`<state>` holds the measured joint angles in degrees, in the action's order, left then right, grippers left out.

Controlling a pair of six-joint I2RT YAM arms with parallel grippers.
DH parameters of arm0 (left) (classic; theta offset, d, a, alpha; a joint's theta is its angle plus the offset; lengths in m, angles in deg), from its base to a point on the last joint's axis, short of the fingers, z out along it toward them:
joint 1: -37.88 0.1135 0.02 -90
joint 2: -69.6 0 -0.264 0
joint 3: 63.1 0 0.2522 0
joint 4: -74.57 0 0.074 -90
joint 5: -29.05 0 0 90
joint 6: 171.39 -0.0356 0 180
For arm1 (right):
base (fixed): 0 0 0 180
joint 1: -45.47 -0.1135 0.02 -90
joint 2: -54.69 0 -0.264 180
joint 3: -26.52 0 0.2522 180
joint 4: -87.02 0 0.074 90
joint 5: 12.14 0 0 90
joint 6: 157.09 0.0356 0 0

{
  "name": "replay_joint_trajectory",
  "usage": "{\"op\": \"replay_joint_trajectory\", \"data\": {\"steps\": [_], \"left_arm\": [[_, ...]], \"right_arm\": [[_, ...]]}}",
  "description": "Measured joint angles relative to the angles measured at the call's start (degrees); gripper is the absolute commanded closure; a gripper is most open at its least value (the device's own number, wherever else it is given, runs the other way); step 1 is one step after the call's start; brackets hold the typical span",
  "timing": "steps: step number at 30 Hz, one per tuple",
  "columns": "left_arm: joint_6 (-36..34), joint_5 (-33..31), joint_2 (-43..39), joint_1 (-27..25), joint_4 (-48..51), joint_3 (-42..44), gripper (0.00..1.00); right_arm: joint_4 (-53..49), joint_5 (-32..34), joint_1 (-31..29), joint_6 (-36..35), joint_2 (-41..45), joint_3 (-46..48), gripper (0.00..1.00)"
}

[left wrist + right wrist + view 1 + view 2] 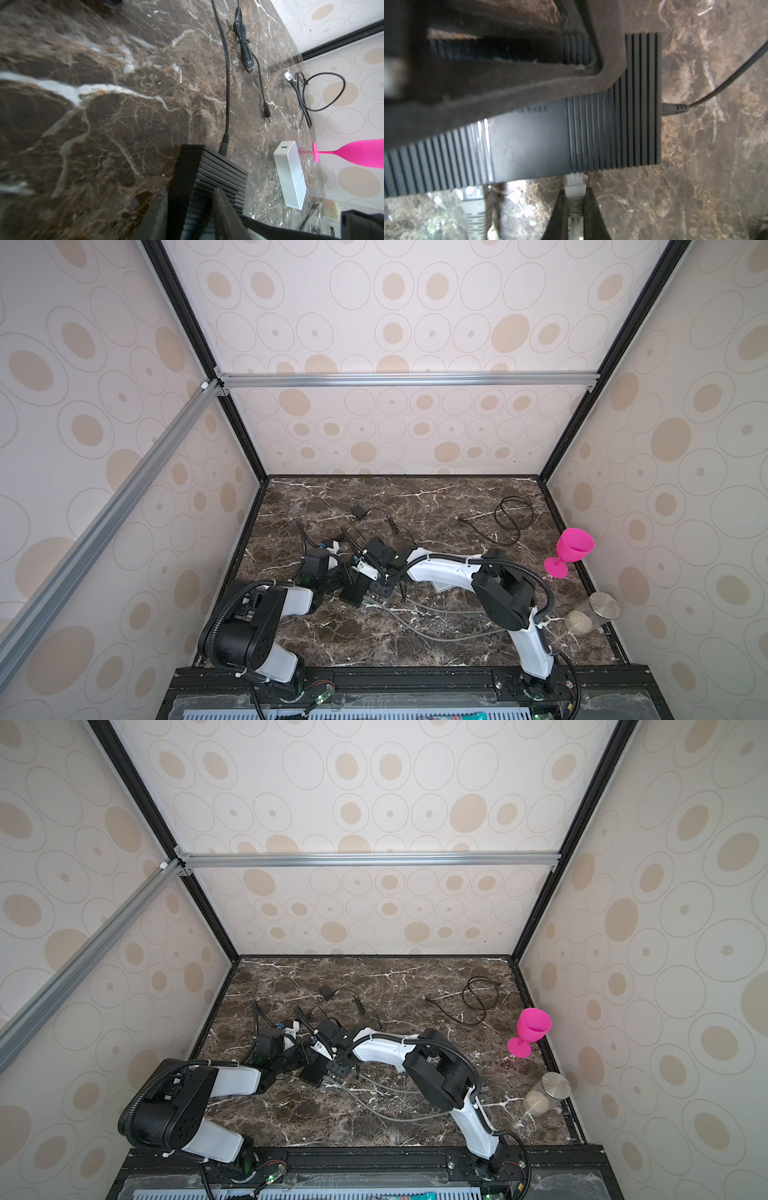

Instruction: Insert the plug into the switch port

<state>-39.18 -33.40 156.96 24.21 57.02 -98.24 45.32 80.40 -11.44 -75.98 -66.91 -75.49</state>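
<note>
Plug (573,184), grey with a clear tip, is sitting pinched between the two dark fingers (560,214) of my right gripper (574,193), which is clamping it from both sides just behind the tip. Its clear end is touching the long side of the black ribbed switch (591,133) and is slipping under the edge of the casing. How deep it is sitting in the port I cannot tell. A second grey plug (475,199) is standing in the same side of the switch, near mine. A thin black power lead (679,109) is entering the switch's short end.

My left gripper (202,180) is clamping the switch, whose ribbed body is lying between my fingers. One broad, blurred finger is showing across its top in the right wrist view.

In both top views my two grippers are meeting over the switch (355,591) on the left-centre of the marble table (436,506), and grey cables (436,635) are trailing from it toward the right, under my right arm. A white box (291,174) is lying near the switch but apart from it. A pink goblet (571,549) and a metal-lidded jar (594,612) are standing by the right wall, and a black cable loop (513,514) is lying toward the far right.
</note>
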Motion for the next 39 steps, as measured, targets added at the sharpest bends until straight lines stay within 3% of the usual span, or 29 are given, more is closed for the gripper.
{"op": "replay_joint_trajectory", "data": {"steps": [15, 39], "left_arm": [[3.5, 2.99, 3.04, -3.34, -6.4, 0.87, 0.68], [3.17, 3.87, 3.45, -5.25, -4.37, -0.33, 0.67]], "right_arm": [[14.84, -0.66, 0.76, 0.72, 10.08, 18.53, 1.0], [18.18, -3.8, 2.64, 4.79, 13.53, 24.2, 1.0]]}}
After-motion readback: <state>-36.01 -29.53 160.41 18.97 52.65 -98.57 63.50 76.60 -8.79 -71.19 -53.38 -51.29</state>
